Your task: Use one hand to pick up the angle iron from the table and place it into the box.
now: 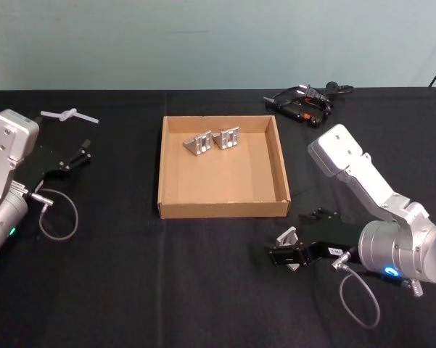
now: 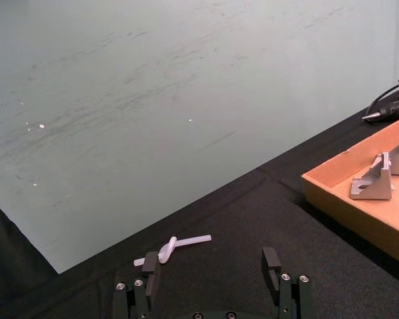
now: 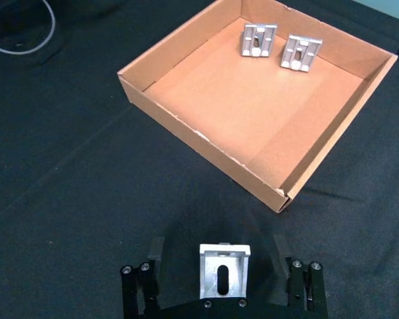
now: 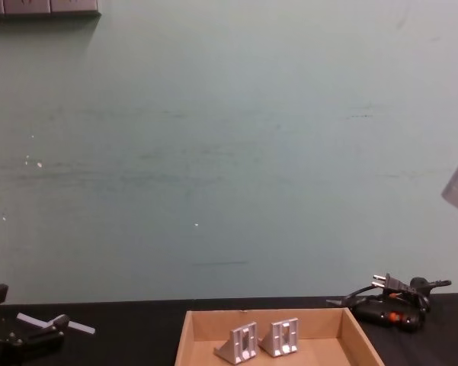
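A silver angle iron lies on the black table, just off the near right corner of the brown cardboard box. My right gripper is down at it, open, one finger on each side with gaps between. Two more angle irons stand side by side at the far wall inside the box. My left gripper rests open at the table's far left, holding nothing.
A black corded tool lies behind the box's far right corner. A white plastic piece sits at the back left. A grey cable loop hangs beside the left arm.
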`<state>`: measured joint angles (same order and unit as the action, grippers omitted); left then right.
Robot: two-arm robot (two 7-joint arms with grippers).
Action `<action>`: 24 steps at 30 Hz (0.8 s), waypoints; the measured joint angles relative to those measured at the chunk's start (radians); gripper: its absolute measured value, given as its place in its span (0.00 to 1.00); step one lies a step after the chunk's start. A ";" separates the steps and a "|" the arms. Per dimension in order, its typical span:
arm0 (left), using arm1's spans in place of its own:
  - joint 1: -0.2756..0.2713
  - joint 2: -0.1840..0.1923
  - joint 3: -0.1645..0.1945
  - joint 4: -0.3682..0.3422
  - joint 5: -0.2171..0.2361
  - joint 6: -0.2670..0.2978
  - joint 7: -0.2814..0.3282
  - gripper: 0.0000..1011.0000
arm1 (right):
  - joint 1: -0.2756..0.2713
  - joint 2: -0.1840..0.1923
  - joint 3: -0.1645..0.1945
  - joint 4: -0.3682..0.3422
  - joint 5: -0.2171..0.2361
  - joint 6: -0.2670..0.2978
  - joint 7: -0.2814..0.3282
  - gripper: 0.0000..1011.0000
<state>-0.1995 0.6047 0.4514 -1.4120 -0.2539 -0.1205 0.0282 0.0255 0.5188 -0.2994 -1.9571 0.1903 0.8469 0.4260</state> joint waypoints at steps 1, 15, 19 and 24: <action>0.000 0.000 0.000 0.000 0.000 0.000 0.000 0.99 | -0.001 -0.001 0.001 0.003 0.000 -0.001 0.000 0.99; 0.000 0.000 0.000 0.000 0.000 0.000 0.000 0.99 | 0.005 -0.015 -0.005 0.041 0.002 -0.011 -0.002 0.99; 0.000 0.000 0.000 0.000 0.000 0.000 0.000 0.99 | 0.005 -0.017 -0.009 0.041 0.000 -0.006 -0.004 0.99; 0.000 0.000 0.000 0.000 0.000 0.000 0.000 0.99 | 0.005 -0.020 -0.009 0.045 -0.002 -0.003 -0.005 0.99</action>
<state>-0.1995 0.6047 0.4514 -1.4120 -0.2539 -0.1205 0.0283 0.0301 0.4991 -0.3089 -1.9120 0.1886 0.8435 0.4210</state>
